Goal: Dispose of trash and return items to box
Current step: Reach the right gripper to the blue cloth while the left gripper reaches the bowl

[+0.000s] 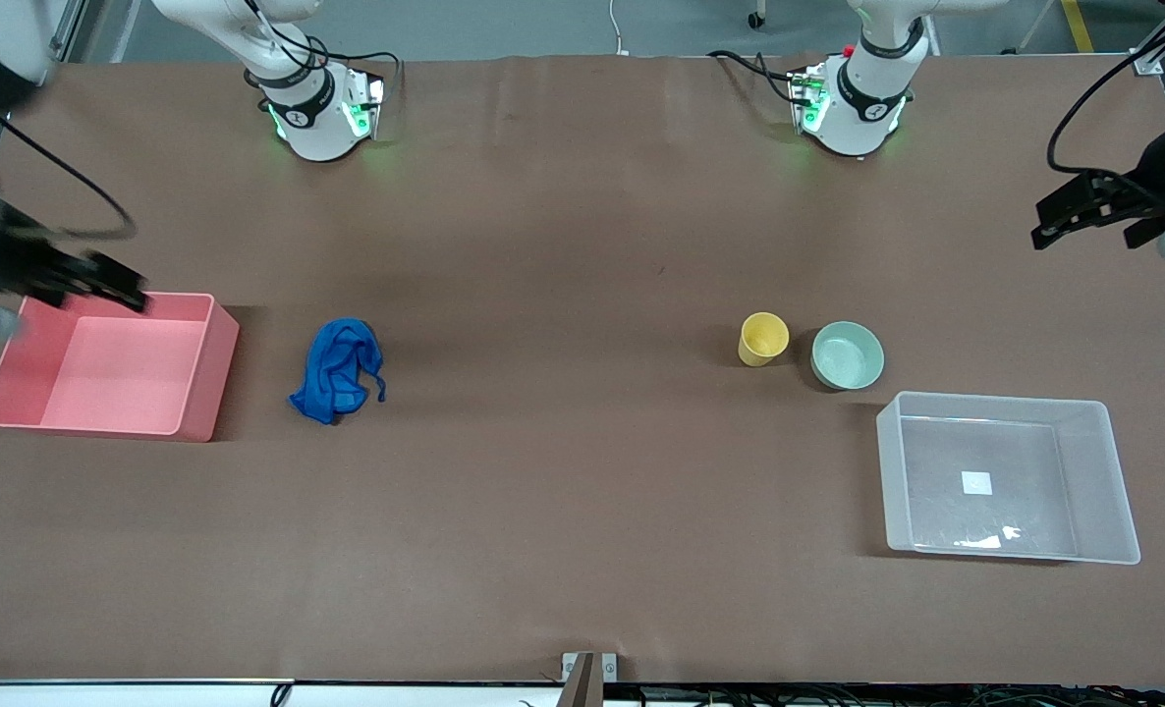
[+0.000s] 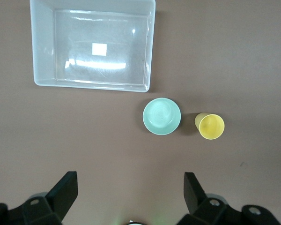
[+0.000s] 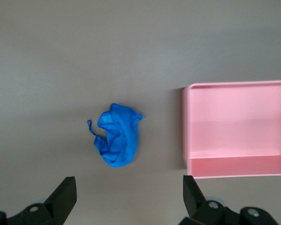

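The rag (image 1: 337, 370) lies on the surface (image 1: 563, 471) just beside the pink bin (image 1: 211, 373), toward the right arm's end. Toward the left arm's end, cup (image 1: 762, 339) and bowl (image 1: 848, 355) sit side by side, with the clear box (image 1: 1103, 481) nearer the front camera.

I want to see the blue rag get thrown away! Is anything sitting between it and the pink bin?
No. The wrinkled royal-blue cloth rag lies beside the pink rectangular plastic bin, with only bare brown table between them. The right gripper hangs high above the table, jaws open.
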Robot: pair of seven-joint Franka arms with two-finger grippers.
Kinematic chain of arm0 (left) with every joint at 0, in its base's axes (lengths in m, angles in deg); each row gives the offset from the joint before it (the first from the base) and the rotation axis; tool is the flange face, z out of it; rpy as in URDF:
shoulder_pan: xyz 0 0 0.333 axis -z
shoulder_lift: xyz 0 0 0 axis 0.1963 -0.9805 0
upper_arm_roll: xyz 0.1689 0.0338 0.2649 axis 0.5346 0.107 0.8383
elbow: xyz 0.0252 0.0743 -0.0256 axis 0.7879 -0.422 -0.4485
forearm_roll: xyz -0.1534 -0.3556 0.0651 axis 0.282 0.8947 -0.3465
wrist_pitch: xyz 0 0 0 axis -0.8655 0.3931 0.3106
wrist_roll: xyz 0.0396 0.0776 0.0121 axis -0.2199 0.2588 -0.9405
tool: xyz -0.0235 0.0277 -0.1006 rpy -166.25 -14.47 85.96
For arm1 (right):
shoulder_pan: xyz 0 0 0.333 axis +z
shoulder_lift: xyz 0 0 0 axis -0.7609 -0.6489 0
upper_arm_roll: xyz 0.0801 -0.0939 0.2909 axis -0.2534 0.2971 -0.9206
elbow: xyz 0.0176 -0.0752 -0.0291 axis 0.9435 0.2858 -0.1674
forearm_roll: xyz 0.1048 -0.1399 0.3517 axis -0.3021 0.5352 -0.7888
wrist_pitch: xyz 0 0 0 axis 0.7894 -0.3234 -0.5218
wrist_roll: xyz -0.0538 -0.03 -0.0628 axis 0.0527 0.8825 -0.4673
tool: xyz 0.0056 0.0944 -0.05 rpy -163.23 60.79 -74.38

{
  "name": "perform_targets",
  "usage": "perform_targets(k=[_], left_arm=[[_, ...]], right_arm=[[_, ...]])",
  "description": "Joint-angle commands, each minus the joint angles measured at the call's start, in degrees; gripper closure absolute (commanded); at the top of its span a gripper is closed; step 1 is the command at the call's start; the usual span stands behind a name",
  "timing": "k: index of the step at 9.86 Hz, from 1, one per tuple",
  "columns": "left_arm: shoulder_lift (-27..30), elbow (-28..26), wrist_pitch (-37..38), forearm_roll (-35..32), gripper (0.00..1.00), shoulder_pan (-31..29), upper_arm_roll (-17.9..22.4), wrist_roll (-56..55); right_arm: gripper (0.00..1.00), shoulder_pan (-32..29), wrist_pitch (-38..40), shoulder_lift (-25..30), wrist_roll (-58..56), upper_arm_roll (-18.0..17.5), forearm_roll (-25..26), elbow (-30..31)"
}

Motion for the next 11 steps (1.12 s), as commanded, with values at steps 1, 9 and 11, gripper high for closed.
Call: perform_targets(k=[1, 9, 11], left_arm=[[5.9, -17.4, -11.2, -1.0, 0.00, 0.2, 0.2, -0.1], [-5.8, -47.1, -53.1, -0.6, 0.02, 0.2, 0.3, -1.8], [-12.3, -47.0, -60.8, -0.6, 0.02, 0.5, 0.2, -3.7]], right_arm=[[0.00, -0.2, -11.5, -3.7, 2.2, -1.2, 0.4, 9.6], [0.00, -0.1, -52.0, -20.0, 3.1, -1.3, 0.4, 27.8], [0.21, 0.2, -51.7, -20.0, 4.9, -1.4, 0.2, 28.5]])
